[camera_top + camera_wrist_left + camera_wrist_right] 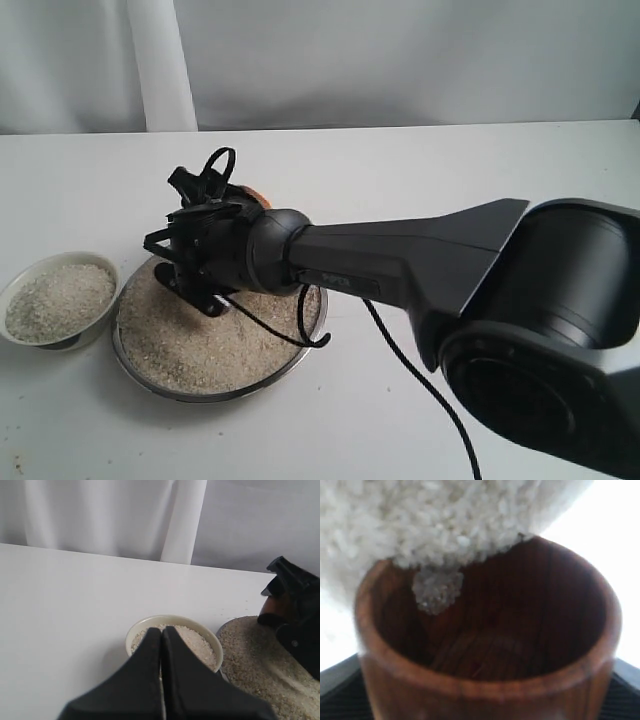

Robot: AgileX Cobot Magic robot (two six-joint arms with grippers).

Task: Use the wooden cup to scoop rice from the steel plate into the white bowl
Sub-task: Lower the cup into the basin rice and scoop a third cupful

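1. White surface (450, 170), exterior view: steel plate (215, 397) left of centre, spread wide with rice (180, 345).
2. At 9 o'clock of the plate: white bowl (10, 290), well filled with grains. Rims just beside each other, perhaps touching; cannot tell which.
3. Right arm (420, 260) in from 3 o'clock, stretched across the plate. Right claw (205, 245) over the plate's 11 o'clock part, lower finger down at the rice.
4. Right claw clamped on the wooden cup (520, 630), jaws standing wide round its barrel. Dark pads (332, 690) pressed at either side of the cup in the right wrist view.
5. Cup mouth turned toward the rice heap, rim right against it. Small clump of grains just inside the rim; wood grain plain on the rest of the inner wall.
6. Left wrist view: sliver of the brown cup between the black parts of the right claw, above the plate's rice.
7. Left claw (161, 632): fully closed, fingers pressed flat together, nothing gripped. Hovers above the surface, bowl just beyond the tips.
8. Black cable (300, 330) looped from the right wrist over the plate's 3 o'clock rim, trailing off toward 5 o'clock.
9. Pale curtain (160, 60) along 12 o'clock, behind the surface.
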